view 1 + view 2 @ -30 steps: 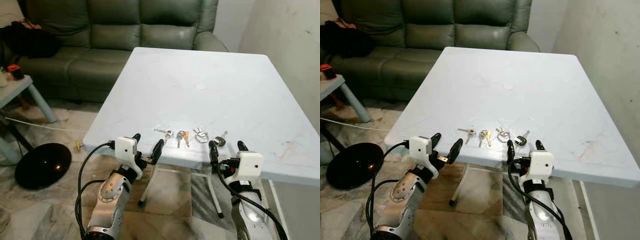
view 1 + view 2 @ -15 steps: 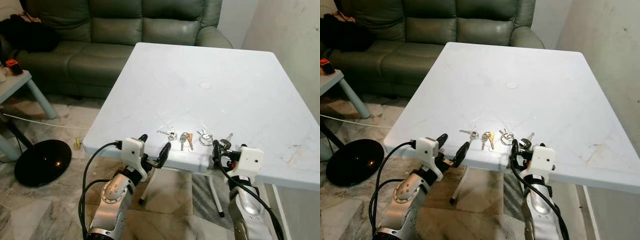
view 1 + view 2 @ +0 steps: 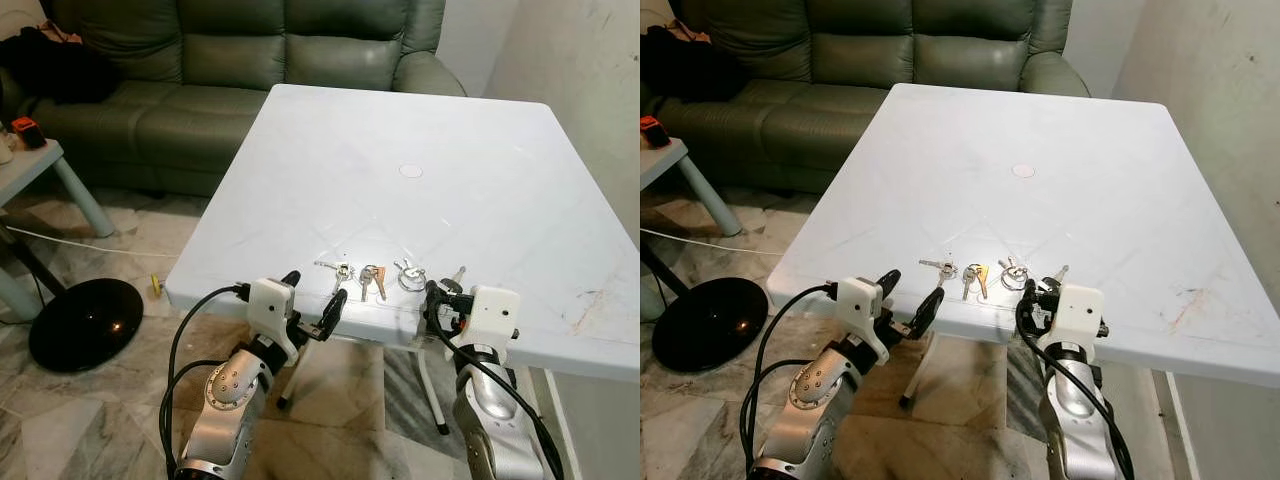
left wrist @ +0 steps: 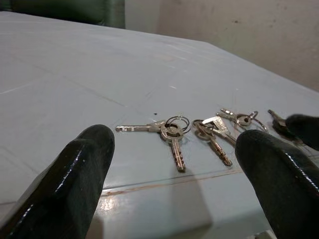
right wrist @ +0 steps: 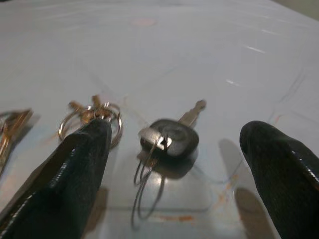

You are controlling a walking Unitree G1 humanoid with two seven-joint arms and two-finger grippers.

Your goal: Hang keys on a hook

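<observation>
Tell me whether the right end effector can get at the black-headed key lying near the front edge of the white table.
Probably yes. The right end effector is open at the white table's front edge, with the black-headed key lying flat straight ahead between its fingers. Nothing stands in between; the neighbouring silver key ring lies off to one side.

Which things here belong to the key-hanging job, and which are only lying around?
For the job:
- black-headed key, between the open right gripper fingers
- three other key sets at the table edge
- left gripper, open

Lying about:
- green sofa
- black round base
</observation>
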